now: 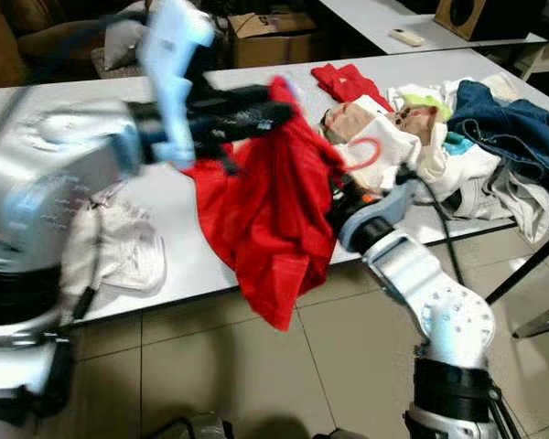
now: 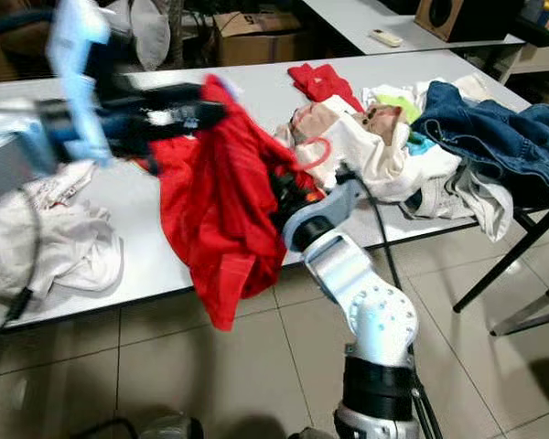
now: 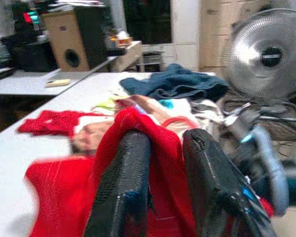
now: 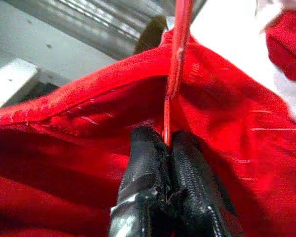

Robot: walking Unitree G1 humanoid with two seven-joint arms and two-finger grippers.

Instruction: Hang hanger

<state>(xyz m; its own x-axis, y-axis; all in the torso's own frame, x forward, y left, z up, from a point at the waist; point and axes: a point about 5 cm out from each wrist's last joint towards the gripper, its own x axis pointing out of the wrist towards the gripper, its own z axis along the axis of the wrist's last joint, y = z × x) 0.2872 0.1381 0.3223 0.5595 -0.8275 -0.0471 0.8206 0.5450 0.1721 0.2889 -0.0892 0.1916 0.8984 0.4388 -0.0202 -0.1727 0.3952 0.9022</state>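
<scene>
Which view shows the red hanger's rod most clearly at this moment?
The right wrist view: the red hanger runs as a thin rod into the right gripper, pinched between its fingers inside the red garment. The eye views show its curved hook past the garment. In the left wrist view I cannot pick it out.

table (image 1: pixel 174 238): long, white, dark legs at right end | left: crumpled white cloth (image 1: pixel 119 242) | far centre: red rag (image 1: pixel 348 82) | right: heap of pale clothes (image 1: pixel 412 137), jeans (image 1: pixel 517 123) draped over its far right, spilling past edge | below: beige tiled floor (image 1: pixel 348 357)
</scene>
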